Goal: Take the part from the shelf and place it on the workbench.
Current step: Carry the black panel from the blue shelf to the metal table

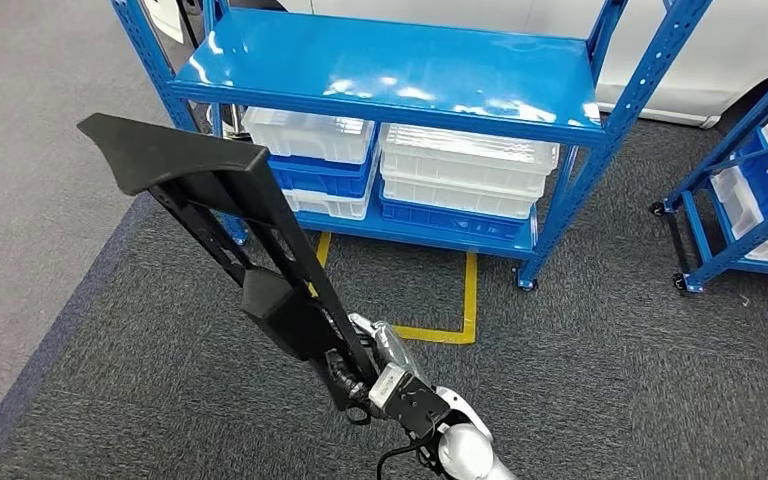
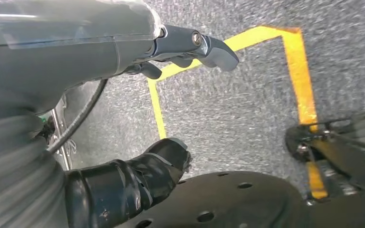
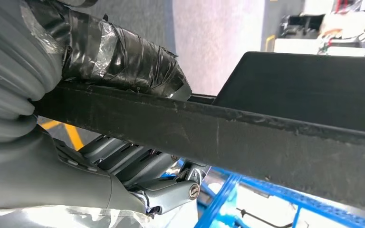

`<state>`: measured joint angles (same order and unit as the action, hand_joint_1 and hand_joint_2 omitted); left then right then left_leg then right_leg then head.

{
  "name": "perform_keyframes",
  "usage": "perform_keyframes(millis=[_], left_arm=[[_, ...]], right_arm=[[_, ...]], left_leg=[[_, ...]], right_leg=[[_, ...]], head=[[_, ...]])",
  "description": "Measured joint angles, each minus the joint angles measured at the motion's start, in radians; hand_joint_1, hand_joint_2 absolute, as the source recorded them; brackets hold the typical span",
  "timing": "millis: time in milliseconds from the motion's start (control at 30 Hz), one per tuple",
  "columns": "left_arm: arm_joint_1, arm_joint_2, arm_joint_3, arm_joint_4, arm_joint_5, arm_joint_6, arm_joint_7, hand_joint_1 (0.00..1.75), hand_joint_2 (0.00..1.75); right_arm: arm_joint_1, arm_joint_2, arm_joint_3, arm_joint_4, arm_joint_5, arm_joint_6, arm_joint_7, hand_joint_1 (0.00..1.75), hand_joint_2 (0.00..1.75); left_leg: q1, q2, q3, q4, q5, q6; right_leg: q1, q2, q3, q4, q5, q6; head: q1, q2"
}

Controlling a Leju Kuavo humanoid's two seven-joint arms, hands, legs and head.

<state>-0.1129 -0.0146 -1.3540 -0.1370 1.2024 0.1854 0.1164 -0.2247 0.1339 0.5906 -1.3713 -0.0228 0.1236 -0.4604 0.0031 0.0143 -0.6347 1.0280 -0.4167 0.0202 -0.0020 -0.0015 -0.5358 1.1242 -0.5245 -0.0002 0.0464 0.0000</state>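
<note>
A black part point(image 1: 210, 190), a glossy blue shelf point(image 1: 400, 70) holding white and blue bins point(image 1: 460, 165), yellow tape lines point(image 1: 455, 320) on dark grey speckled carpet point(image 1: 600, 380).

A dark grey carpet floor point(image 1: 600, 380) carries yellow tape lines point(image 1: 465, 310) marking a bay. A glossy blue metal shelving rack point(image 1: 400, 75) stands over it, its top reflecting overhead light. Stacked translucent white and blue plastic bins point(image 1: 460, 170) fill its lower shelf. A second blue wheeled rack point(image 1: 735, 200) stands to the right.

Part point(image 1: 195, 170): matt black plastic. Shelf point(image 1: 390, 70): glossy blue metal. Floor point(image 1: 580, 370): rough grey carpet.
</note>
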Motion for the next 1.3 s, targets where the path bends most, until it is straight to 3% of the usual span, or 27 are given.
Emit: perform_keyframes(millis=[33,67,133,167,200,267,300,333,367,433,467,533,567,633,667,733,800,833,867,900,933,1000,1067,1133,1200,1233,1300], left_arm=[[0.0,-0.001,-0.001,0.0,0.001,0.0,0.0,0.0,1.75],[0.0,-0.002,-0.003,0.0,0.002,0.0,0.001,0.0,1.75],[0.001,-0.002,-0.007,0.0,0.003,0.0,0.001,0.0,1.75],[0.002,-0.002,-0.009,0.0,0.003,0.0,0.002,0.0,1.75],[0.002,-0.001,-0.011,0.0,0.004,0.0,0.002,0.0,1.75],[0.002,-0.001,-0.014,0.0,0.004,0.0,0.002,0.0,1.75],[0.003,-0.001,-0.015,0.0,0.005,0.0,0.002,0.0,1.75],[0.002,-0.001,-0.016,0.0,0.006,0.0,0.001,0.0,1.75],[0.002,-0.001,-0.017,0.0,0.006,-0.001,0.001,0.0,1.75],[0.002,-0.001,-0.017,0.0,0.006,-0.001,0.0,0.0,1.75],[0.001,-0.001,-0.017,0.0,0.006,-0.001,0.0,0.0,1.75],[-0.002,-0.001,-0.018,0.0,0.007,-0.001,0.001,0.0,1.75],[-0.002,-0.001,-0.018,0.0,0.008,-0.001,0.001,0.0,1.75],[-0.002,-0.002,-0.018,0.0,0.009,-0.001,0.002,0.0,1.75],[-0.003,-0.003,-0.018,0.0,0.009,-0.001,0.002,0.0,1.75],[-0.003,-0.004,-0.018,0.0,0.009,-0.002,0.004,0.0,1.75],[-0.003,-0.004,-0.019,0.0,0.009,-0.002,0.005,0.0,1.75],[-0.003,-0.004,-0.019,0.0,0.009,-0.002,0.006,0.0,1.75],[-0.004,-0.004,-0.019,0.0,0.009,-0.002,0.006,0.0,1.75],[-0.004,-0.004,-0.019,0.0,0.009,-0.002,0.006,0.0,1.75],[-0.004,-0.004,-0.019,0.0,0.009,-0.002,0.006,0.0,1.75],[-0.003,-0.006,-0.019,0.0,0.009,-0.002,0.004,0.0,1.75],[-0.003,-0.009,-0.019,0.0,0.003,-0.003,0.003,0.0,1.75],[-0.006,-0.012,-0.033,0.0,-0.034,-0.009,0.014,0.0,1.75],[-0.015,-0.023,-0.066,0.0,-0.09,-0.007,0.047,0.0,1.75],[-0.022,-0.032,-0.082,0.0,-0.108,-0.001,0.07,0.0,1.75],[-0.039,-0.05,-0.103,0.0,-0.116,0.009,0.115,0.0,1.75]], right_arm=[[-0.001,0.0,0.002,-0.004,-0.005,0.007,-0.001,1.59,1.75],[-0.001,0.0,0.004,-0.007,-0.011,0.013,-0.003,1.59,1.75],[0.0,-0.002,0.008,-0.008,-0.019,0.023,-0.006,1.59,1.75],[0.001,-0.003,0.008,-0.008,-0.021,0.028,-0.007,1.59,1.75],[0.001,-0.003,0.01,-0.008,-0.023,0.03,-0.008,1.59,1.75],[0.001,-0.004,0.013,-0.008,-0.025,0.034,-0.01,1.59,1.75],[0.001,-0.005,0.014,-0.008,-0.026,0.036,-0.01,1.59,1.75],[0.001,-0.007,0.015,-0.008,-0.027,0.039,-0.011,1.59,1.75],[0.002,-0.009,0.016,-0.008,-0.028,0.041,-0.011,1.59,1.75],[0.002,-0.012,0.018,-0.01,-0.028,0.045,-0.011,1.59,1.75],[0.002,-0.014,0.02,-0.012,-0.028,0.046,-0.011,1.59,1.75],[0.002,-0.016,0.022,-0.02,-0.029,0.047,-0.012,1.59,1.75],[0.002,-0.016,0.023,-0.023,-0.029,0.047,-0.013,1.59,1.75],[0.002,-0.019,0.024,-0.026,-0.03,0.047,-0.014,1.59,1.75],[0.003,-0.021,0.024,-0.027,-0.03,0.047,-0.014,1.59,1.75],[0.003,-0.026,0.025,-0.028,-0.031,0.047,-0.014,1.59,1.75],[0.004,-0.031,0.025,-0.029,-0.031,0.047,-0.014,1.59,1.75],[0.004,-0.033,0.025,-0.029,-0.031,0.047,-0.014,1.59,1.75],[0.005,-0.035,0.025,-0.029,-0.031,0.047,-0.014,1.59,1.75],[0.005,-0.036,0.025,-0.029,-0.031,0.047,-0.014,1.59,1.75],[0.006,-0.038,0.025,-0.03,-0.031,0.047,-0.014,1.59,1.75],[0.006,-0.039,0.025,-0.033,-0.031,0.048,-0.014,1.59,1.75],[0.006,-0.04,0.025,-0.038,-0.031,0.049,-0.015,1.59,1.75],[0.006,-0.04,0.025,-0.041,-0.033,0.053,-0.016,1.59,1.75],[0.003,-0.04,0.029,-0.041,-0.038,0.062,-0.015,1.59,1.75],[0.001,-0.038,0.034,-0.04,-0.042,0.068,-0.012,1.59,1.75],[-0.008,-0.029,0.048,-0.037,-0.051,0.078,-0.003,1.59,1.75]], left_leg=[[0.0,0.0,-0.007,0.003,0.008,-0.005],[0.0,0.0,-0.011,0.003,0.018,-0.011],[0.001,-0.001,-0.02,-0.001,0.03,-0.023],[0.001,-0.002,-0.028,0.007,0.013,-0.029],[0.002,-0.004,-0.038,0.031,-0.023,-0.034],[0.006,-0.005,-0.064,0.132,-0.125,-0.044],[0.008,-0.005,-0.074,0.195,-0.16,-0.047],[0.009,-0.005,-0.076,0.244,-0.169,-0.051],[0.009,-0.005,-0.065,0.268,-0.156,-0.053],[0.012,-0.006,0.003,0.213,-0.097,-0.055],[0.014,-0.007,0.054,0.145,-0.088,-0.055],[0.011,-0.013,0.144,0.009,-0.108,-0.047],[0.008,-0.015,0.164,-0.03,-0.122,-0.041],[0.007,-0.014,0.163,-0.048,-0.113,-0.025],[0.009,-0.012,0.156,-0.051,-0.103,-0.017],[0.012,-0.006,0.136,-0.053,-0.083,0.002],[0.008,-0.004,0.108,-0.046,-0.066,0.013],[0.006,-0.003,0.093,-0.042,-0.058,0.015],[0.005,-0.003,0.077,-0.037,-0.051,0.016],[0.003,-0.003,0.061,-0.032,-0.046,0.015],[0.001,-0.003,0.049,-0.027,-0.041,0.015],[-0.002,-0.003,0.033,-0.018,-0.034,0.011],[-0.002,-0.003,0.028,-0.014,-0.026,0.002],[-0.002,-0.003,0.026,-0.016,-0.015,-0.009],[-0.002,-0.005,0.014,0.003,-0.033,-0.02],[-0.002,-0.007,0.0,0.036,-0.059,-0.025],[0.002,-0.01,-0.042,0.154,-0.132,-0.034]], right_leg=[[0.003,0.0,0.038,-0.059,-0.02,-0.004],[0.007,0.0,0.055,-0.096,-0.035,-0.007],[0.004,-0.002,0.046,-0.113,-0.022,-0.017],[0.001,-0.003,0.035,-0.115,-0.009,-0.025],[-0.002,-0.005,0.022,-0.118,0.005,-0.033],[-0.002,-0.007,-0.007,-0.117,0.03,-0.042],[-0.001,-0.007,-0.022,-0.115,0.041,-0.042],[-0.001,-0.008,-0.04,-0.112,0.053,-0.041],[-0.001,-0.009,-0.059,-0.108,0.064,-0.039],[-0.003,-0.009,-0.094,-0.097,0.082,-0.034],[-0.003,-0.008,-0.107,-0.092,0.09,-0.03],[-0.001,-0.008,-0.124,-0.087,0.107,-0.019],[0.0,-0.009,-0.128,-0.089,0.117,-0.014],[-0.001,-0.008,-0.132,-0.094,0.132,-0.003],[-0.001,-0.006,-0.137,-0.087,0.12,0.003],[-0.002,-0.002,-0.157,-0.023,0.042,0.011],[-0.002,-0.001,-0.184,0.101,-0.054,0.013],[-0.003,-0.001,-0.192,0.16,-0.077,0.014],[-0.002,-0.001,-0.19,0.197,-0.076,0.013],[-0.002,-0.001,-0.172,0.2,-0.053,0.01],[-0.001,0.0,-0.14,0.171,-0.02,0.005],[0.005,0.0,-0.041,0.037,0.013,-0.012],[0.011,-0.001,0.034,-0.081,-0.006,-0.022],[0.011,-0.002,0.053,-0.123,-0.016,-0.024],[0.003,-0.005,0.052,-0.137,-0.008,-0.029],[-0.001,-0.007,0.049,-0.143,-0.004,-0.033],[-0.002,-0.01,0.038,-0.14,0.003,-0.037]], head=[[0.0,0.0],[0.0,0.0],[0.0,0.0],[0.0,0.0],[-0.001,0.0],[-0.002,0.0],[-0.002,0.0],[-0.002,0.0],[-0.002,0.0],[-0.002,0.0],[-0.002,0.0],[-0.002,0.0],[-0.001,0.0],[-0.001,0.0],[-0.001,0.0],[0.0,0.0],[0.0,0.0],[0.0,0.0],[0.0,0.0],[0.0,0.0],[0.0,0.0],[0.0,0.0],[0.0,0.0],[0.0,0.0],[-0.001,0.0],[-0.002,0.0],[-0.004,0.0]])
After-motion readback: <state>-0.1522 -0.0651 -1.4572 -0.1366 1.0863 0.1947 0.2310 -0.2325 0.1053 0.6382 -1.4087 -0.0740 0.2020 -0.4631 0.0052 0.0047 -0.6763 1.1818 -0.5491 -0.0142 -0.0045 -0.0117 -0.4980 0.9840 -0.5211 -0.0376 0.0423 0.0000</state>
